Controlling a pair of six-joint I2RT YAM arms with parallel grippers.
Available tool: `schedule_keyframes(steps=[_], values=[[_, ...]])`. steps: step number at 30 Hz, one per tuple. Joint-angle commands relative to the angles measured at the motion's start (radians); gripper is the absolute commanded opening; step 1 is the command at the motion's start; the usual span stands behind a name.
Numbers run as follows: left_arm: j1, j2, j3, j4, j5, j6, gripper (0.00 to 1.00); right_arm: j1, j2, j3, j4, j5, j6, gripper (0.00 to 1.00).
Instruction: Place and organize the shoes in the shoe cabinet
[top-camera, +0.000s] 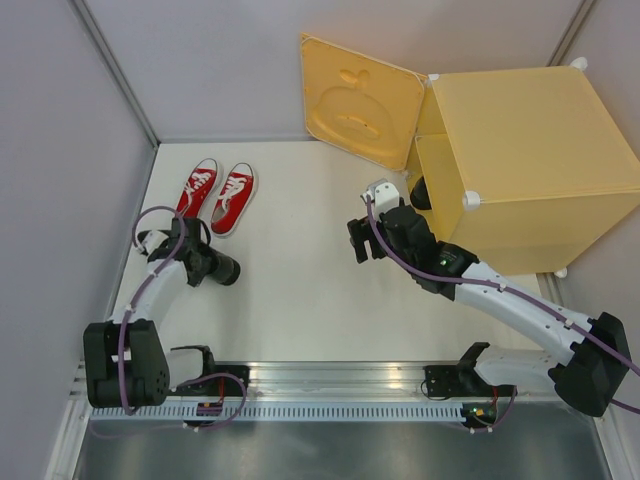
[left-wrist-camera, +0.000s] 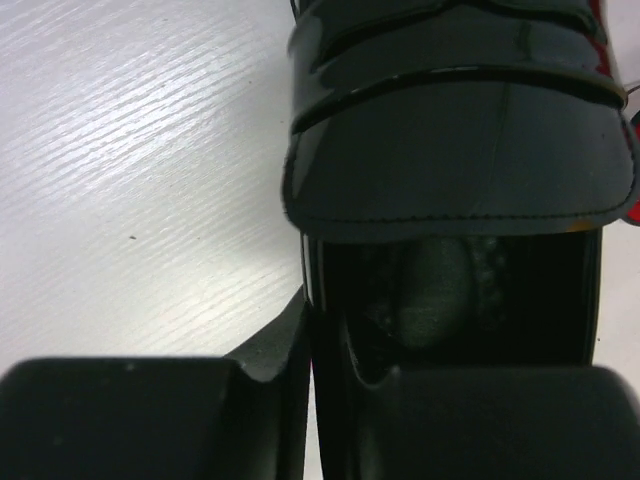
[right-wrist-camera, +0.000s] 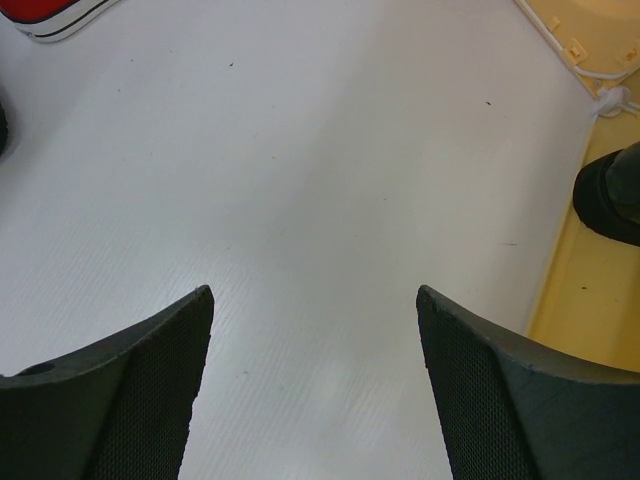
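Two red sneakers (top-camera: 215, 195) lie side by side at the far left of the table; one sole edge shows in the right wrist view (right-wrist-camera: 50, 15). My left gripper (top-camera: 195, 255) is shut on the side wall of a glossy black dress shoe (top-camera: 218, 268), just in front of the sneakers. In the left wrist view the shoe (left-wrist-camera: 460, 150) fills the right side, with one finger inside its opening and the gripper (left-wrist-camera: 312, 400) clamped on it. The yellow shoe cabinet (top-camera: 530, 150) stands at the far right with its door (top-camera: 360, 100) swung open. The other black shoe (top-camera: 420, 192) (right-wrist-camera: 612, 195) sits just inside it. My right gripper (top-camera: 360, 240) (right-wrist-camera: 315, 292) is open and empty, left of the cabinet opening.
Grey walls close in the table on the left, back and right. The cabinet's yellow floor (right-wrist-camera: 580, 300) and a white corner connector (right-wrist-camera: 612, 100) lie to the right of my right fingers. A metal rail (top-camera: 330, 385) runs along the near edge.
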Motion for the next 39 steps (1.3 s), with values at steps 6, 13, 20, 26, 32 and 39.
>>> schedule_keyframes(steps=[6, 13, 20, 26, 32, 39], values=[[0.003, -0.183, 0.082, -0.173, -0.032, 0.102, 0.02, -0.001, -0.013, -0.004, 0.043, 0.010, -0.006, 0.86], [-0.001, -0.295, 0.209, -0.202, 0.023, 0.231, 0.02, -0.001, -0.034, -0.007, 0.046, 0.008, -0.001, 0.86], [-0.125, -0.299, 0.305, -0.113, 0.134, 0.429, 0.02, 0.001, -0.068, -0.014, 0.056, -0.004, 0.017, 0.85], [-0.369, -0.154, 0.413, -0.043, 0.164, 0.640, 0.02, -0.001, -0.099, -0.007, 0.046, -0.003, 0.041, 0.85], [-0.516, 0.068, 0.565, 0.017, 0.304, 0.823, 0.02, -0.001, -0.138, -0.016, 0.044, 0.003, 0.060, 0.84], [-0.628, 0.358, 0.755, 0.063, 0.530, 0.990, 0.02, 0.001, -0.192, -0.036, 0.023, 0.017, 0.080, 0.84]])
